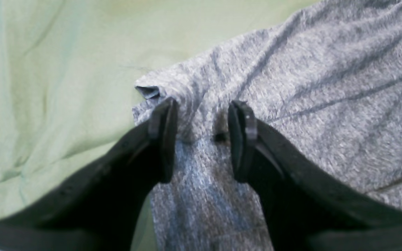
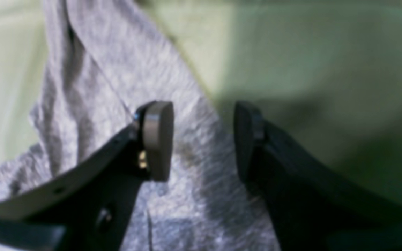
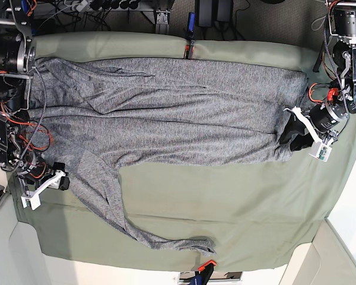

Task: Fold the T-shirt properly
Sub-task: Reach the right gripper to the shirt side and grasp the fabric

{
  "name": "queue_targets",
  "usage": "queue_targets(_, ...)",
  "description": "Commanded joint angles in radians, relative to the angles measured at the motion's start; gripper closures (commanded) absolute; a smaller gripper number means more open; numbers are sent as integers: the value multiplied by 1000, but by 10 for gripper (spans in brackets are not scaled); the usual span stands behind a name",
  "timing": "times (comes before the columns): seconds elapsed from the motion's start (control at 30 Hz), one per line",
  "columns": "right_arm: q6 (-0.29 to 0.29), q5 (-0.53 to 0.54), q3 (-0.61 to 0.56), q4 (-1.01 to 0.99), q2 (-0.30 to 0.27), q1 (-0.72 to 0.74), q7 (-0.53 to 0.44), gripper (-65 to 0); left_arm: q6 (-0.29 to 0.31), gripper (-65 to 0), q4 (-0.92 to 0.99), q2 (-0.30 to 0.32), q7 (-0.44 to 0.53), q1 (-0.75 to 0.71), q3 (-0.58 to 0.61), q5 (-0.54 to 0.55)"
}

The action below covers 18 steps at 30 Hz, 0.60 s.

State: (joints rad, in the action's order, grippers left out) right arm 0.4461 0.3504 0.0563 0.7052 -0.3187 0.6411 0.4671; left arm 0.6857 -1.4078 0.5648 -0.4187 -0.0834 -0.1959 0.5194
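Arms are reaching in from both ends of your one T-shirt, which is lying spread across the olive table cloth. Left gripper is standing wide over its edge, holding nothing. Right gripper is also wide, straddling the shirt edge.

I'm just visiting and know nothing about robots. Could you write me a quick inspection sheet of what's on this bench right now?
Surface: olive-green table cloth, wrinkled.
Job's things: grey T-shirt spread out, one long sleeve trailing toward the near edge.
Clutter: nothing seen.
Grippers: left gripper open, fingers straddling a shirt edge; right gripper open over the shirt's edge.
Cables: red and black wires on the arms.
Surroundings: clamps at the table edges.
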Motion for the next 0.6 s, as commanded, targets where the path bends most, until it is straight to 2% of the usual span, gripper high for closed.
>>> queue_targets(0.0, 3, 15, 11, 32, -14, 37, -21, -282, 12, -270, -16, 19, 25, 14, -8, 17)
queue_targets(0.13, 2, -7, 31, 47, -14, 37, -26, -283, 12, -270, -16, 19, 24, 13, -8, 16)
queue_targets(0.33, -50, -108, 31, 24, -14, 31, -28, -283, 12, -270, -16, 19, 18, 14, -8, 42)
queue_targets(0.5, -47, -107, 28, 22, -6, 10, -30, -283, 12, -270, -16, 11, 17, 14, -8, 48)
queue_targets(0.57, -26, -106, 27, 22, 5, 0, -30, -283, 12, -270, -16, 11, 17, 14, -8, 48)
